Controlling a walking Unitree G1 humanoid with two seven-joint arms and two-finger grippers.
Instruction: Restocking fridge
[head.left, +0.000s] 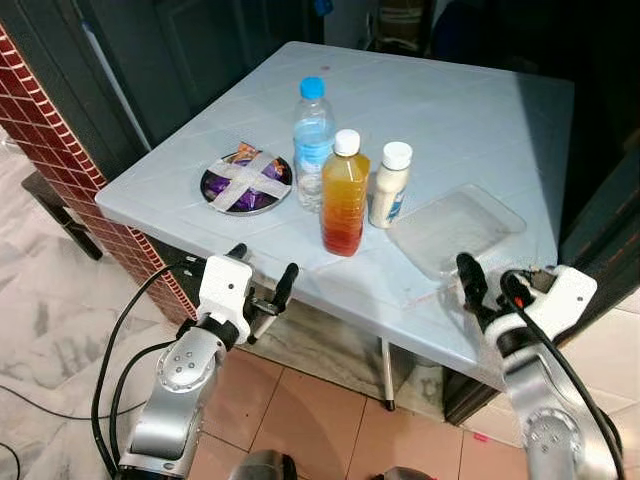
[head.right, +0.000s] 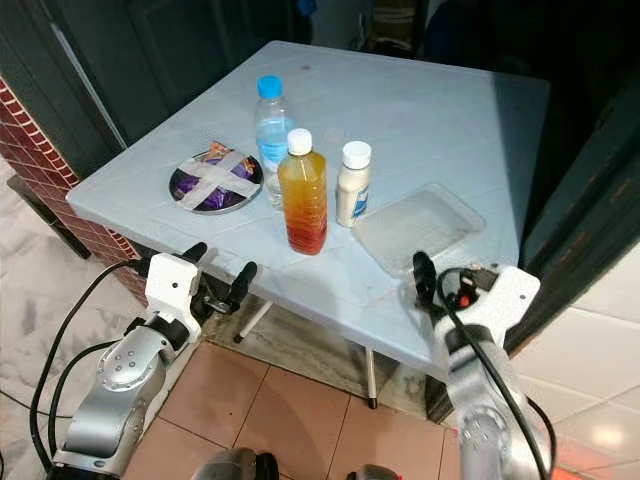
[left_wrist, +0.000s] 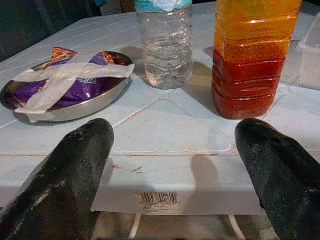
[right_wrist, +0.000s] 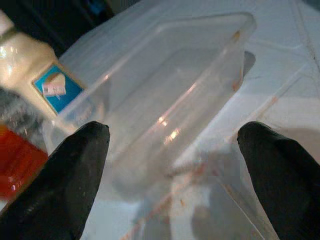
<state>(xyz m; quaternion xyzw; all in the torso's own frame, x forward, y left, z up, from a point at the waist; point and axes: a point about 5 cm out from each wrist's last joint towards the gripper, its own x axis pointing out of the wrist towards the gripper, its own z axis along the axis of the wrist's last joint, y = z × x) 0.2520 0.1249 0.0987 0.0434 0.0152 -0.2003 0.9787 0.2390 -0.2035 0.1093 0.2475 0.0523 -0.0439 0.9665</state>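
Where table (head.left: 470, 120) ends, both pincers.

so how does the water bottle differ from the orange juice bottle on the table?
The water bottle is clear with a blue cap; the orange juice bottle has a white cap and liquid shading from orange down to red. The water bottle stands farther from the robot, next to the foil-taped dish; the juice bottle stands nearer the table's front edge. The juice bottle looks wider. Both stand upright, capped and untouched.
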